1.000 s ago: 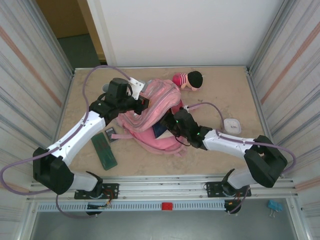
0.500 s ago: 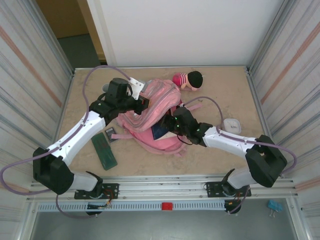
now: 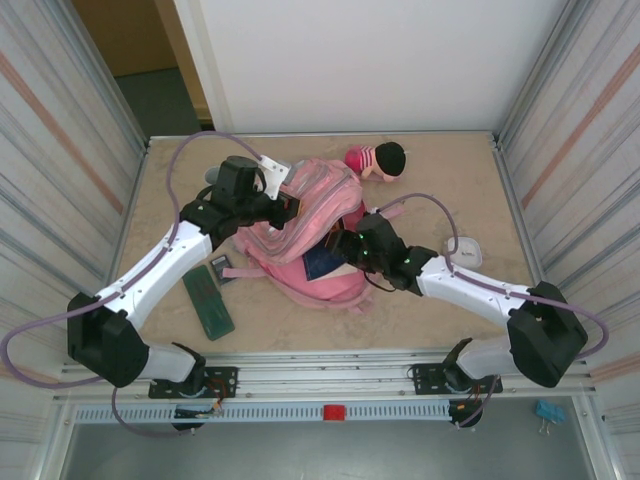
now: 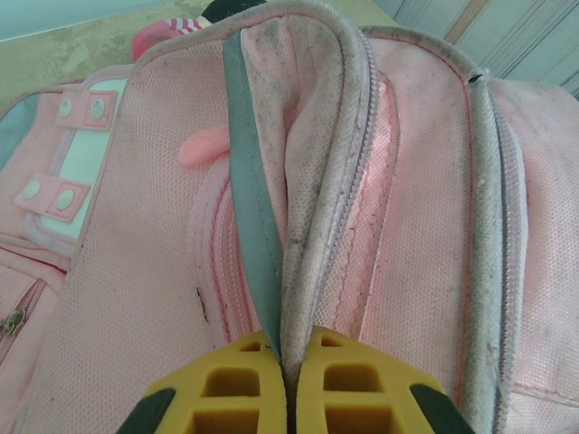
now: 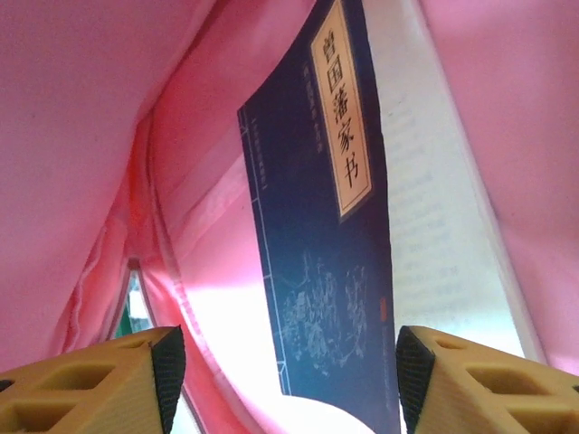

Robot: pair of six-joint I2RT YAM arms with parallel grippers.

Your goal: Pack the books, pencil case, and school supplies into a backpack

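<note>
The pink backpack (image 3: 318,190) lies mid-table with its mouth held up. My left gripper (image 3: 290,208) is shut on the rim of the opening, its yellow fingertips (image 4: 240,384) pinching the zipped edge and grey-green trim of the backpack (image 4: 407,226). My right gripper (image 3: 343,246) reaches into the mouth from the right. A dark blue book (image 3: 320,264) lies inside. In the right wrist view the book (image 5: 317,235), with a cream label, stands against the pink lining (image 5: 81,136). My right gripper (image 5: 289,380) is open, its pads on either side of the book's near end, the left pad well clear of it.
A flat green case (image 3: 208,300) and a small dark item (image 3: 221,268) lie left of the backpack. A pink-and-black plush doll (image 3: 378,160) sits behind it. A small white object (image 3: 463,250) lies at the right. Corrugated walls close in both sides.
My right arm has shifted slightly right, keeping its gripper in the backpack's mouth, and its jaws have narrowed somewhat. The left gripper keeps its hold in the same place.
</note>
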